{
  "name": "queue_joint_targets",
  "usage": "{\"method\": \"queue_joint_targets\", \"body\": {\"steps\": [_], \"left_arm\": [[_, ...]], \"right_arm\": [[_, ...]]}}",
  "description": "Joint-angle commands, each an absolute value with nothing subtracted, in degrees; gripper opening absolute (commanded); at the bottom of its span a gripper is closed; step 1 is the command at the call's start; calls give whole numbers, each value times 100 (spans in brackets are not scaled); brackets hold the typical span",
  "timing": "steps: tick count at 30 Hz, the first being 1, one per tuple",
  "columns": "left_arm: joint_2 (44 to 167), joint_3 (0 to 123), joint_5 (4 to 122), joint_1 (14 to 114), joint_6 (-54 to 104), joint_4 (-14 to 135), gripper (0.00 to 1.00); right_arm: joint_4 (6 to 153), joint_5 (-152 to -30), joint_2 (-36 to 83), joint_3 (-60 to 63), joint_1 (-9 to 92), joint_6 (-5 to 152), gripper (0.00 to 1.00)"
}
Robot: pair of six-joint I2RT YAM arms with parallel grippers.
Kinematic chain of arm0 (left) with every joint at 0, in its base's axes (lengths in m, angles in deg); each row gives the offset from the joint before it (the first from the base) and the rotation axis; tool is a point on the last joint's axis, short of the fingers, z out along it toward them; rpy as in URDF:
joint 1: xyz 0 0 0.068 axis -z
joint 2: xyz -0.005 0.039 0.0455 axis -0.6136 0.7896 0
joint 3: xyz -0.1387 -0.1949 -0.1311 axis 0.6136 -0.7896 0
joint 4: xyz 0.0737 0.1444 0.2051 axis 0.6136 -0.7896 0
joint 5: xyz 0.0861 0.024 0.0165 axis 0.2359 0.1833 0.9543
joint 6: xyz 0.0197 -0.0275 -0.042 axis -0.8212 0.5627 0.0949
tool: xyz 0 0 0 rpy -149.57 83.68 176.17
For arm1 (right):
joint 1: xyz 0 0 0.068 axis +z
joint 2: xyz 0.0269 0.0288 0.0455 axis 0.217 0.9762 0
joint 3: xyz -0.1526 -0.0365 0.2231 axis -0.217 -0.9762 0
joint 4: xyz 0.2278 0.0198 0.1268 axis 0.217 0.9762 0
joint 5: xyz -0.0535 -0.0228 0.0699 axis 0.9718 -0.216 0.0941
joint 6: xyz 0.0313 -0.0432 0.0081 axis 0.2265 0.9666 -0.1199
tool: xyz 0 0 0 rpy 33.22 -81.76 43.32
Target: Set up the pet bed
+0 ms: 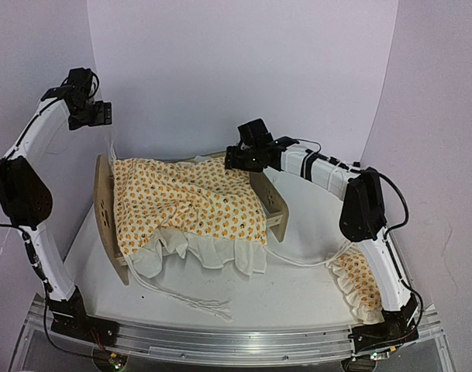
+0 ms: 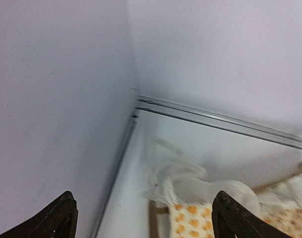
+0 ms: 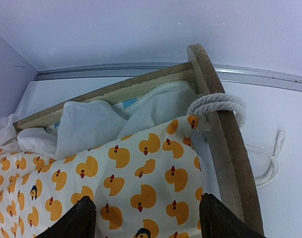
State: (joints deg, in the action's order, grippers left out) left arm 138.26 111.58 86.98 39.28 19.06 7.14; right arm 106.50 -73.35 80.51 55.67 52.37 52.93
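Your pet bed (image 1: 104, 205) sits left of the middle of the surface (image 1: 298, 298), one rounded end board facing the left edge and the other turned toward the right edge. The duck-print quilt (image 1: 189, 201) is spread over it, and its white ruffle spills over the near side rail onto the surface. Your left end effector (image 1: 96, 115) hangs high over the far-left corner, well apart from the bed. Its wrist view shows the end effector (image 2: 145, 206) released, fingers wide and nothing between them, with a bunch of white ruffle and a strip of quilt (image 2: 190, 215) below. Your right end effector (image 1: 237, 157) hovers above the bed's far-right corner, just beside the right end board. From its wrist you see the end effector (image 3: 148, 210) also released, its fingers spread over the quilt (image 3: 141, 168) and gripping nothing. In that view the end board of the bed (image 3: 230, 148) runs down the right side, and a white rope (image 3: 217, 101) is looped over its top, trailing onto the surface beyond. White cloth is bunched against the far side rail, with a sliver of blue showing under it. In the overhead view the rope (image 1: 305, 260) curves across the surface to the right of the bed, and a small ruffled pillow (image 1: 358, 283) lies near the near-right corner — partly hidden behind your right arm.
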Motion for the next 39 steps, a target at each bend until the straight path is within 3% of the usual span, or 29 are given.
{"method": "queue_joint_targets", "body": {"steps": [1,5,10,12,14,20,25,29,33,39], "left_arm": [[12672,10463,6207,4335,2488,944,95],[12037,9971,6819,4936,2453,1018,99],[11518,9676,7261,4946,2363,1033,99],[11339,9459,6870,4951,2335,1151,99],[11154,9118,6582,4953,2379,1331,99],[10614,8315,6230,4954,2580,1495,98],[10240,8112,5835,4962,2589,1517,99],[10448,8184,5320,5185,2771,1699,99],[10870,8372,5532,5608,2835,1915,99],[11119,8613,5662,6015,2853,2014,98]], "right_arm": [[10169,-7040,8347,6043,5246,5076,73],[9684,-6913,8498,5985,5255,4995,67],[8852,-7105,8555,6048,5299,5688,40],[8360,-7313,8482,6001,5316,6293,26],[7816,-7297,8433,5913,5308,6811,2],[7322,-7337,9037,6966,5121,7468,0],[7587,-7476,8832,6918,5043,7159,0],[8640,-7633,7863,5995,5076,6516,31],[9099,-7814,7102,5036,5085,5575,50],[10195,-7434,7594,5619,5198,5009,78]]}}
